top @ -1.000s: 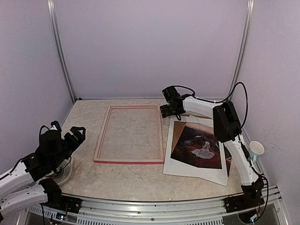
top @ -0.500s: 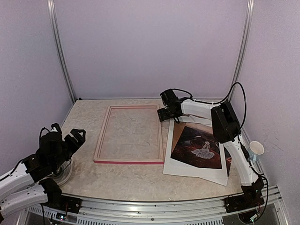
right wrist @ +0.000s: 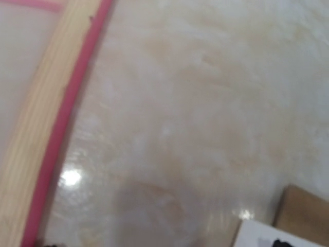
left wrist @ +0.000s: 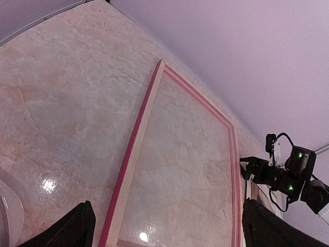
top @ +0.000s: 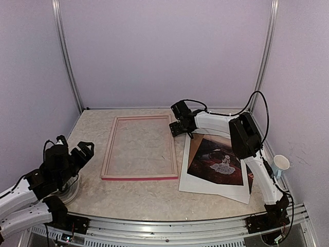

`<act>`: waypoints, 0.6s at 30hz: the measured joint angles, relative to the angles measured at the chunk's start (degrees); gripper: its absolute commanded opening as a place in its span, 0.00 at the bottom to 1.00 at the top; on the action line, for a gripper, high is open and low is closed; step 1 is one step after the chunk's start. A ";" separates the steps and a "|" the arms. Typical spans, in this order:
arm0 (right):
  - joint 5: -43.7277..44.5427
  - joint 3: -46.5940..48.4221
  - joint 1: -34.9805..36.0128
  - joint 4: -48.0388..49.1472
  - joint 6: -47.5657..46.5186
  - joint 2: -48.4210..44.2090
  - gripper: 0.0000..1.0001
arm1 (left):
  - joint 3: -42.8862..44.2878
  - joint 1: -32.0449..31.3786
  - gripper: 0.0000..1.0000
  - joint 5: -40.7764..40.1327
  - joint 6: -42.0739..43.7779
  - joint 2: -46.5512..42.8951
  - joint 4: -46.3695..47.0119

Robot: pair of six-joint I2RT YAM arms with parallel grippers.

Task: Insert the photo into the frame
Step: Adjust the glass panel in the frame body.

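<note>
1. Your pink-red wooden picture frame [top: 139, 176] lies flat on the marbled beige surface [top: 92, 128], left of centre. Its paler wooden back faces up, and I judge it is turned this way so a print can be dropped in from above.
2. The dark reddish-brown photo print [top: 218, 160] is not in it yet. It lies face up under a white sheet [top: 205, 184], seen through its opening, on the right side, just beside the frame's right rail.
3. Your right tool [top: 177, 126] reaches across to the frame's far right corner, jaws spread and carrying nothing. From that position I judge it is there either to square up the frame or to start on the stack's far edge. Which of the two, I cannot tell.
4. Your left tool [left wrist: 169, 231] is released and empty, fingertips [left wrist: 77, 226] wide apart. It is raised at the near left, well apart from the frame and looking down its left rail [left wrist: 134, 149], and I judge it is waiting to steady that side.
5. The right wrist view is blurred and shows no fingers. It gives you only a rail [right wrist: 46, 128], bare surface, and corners of a brown board [right wrist: 303, 208] and the sheet [right wrist: 257, 234].
6. You cannot tell whether the right tool touches the frame, or whether glass sits in the opening. The right arm covers the stack's right edge.
</note>
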 measured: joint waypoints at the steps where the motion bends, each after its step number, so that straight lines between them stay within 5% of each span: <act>1: 0.61 -0.39 0.09 0.07 0.26 -0.15 0.90 | 0.00 0.00 0.99 0.00 0.00 0.07 0.00; 18: 0.96 -1.55 2.99 1.62 -0.31 -4.96 0.90 | -0.98 0.00 0.99 0.04 -0.24 1.16 0.50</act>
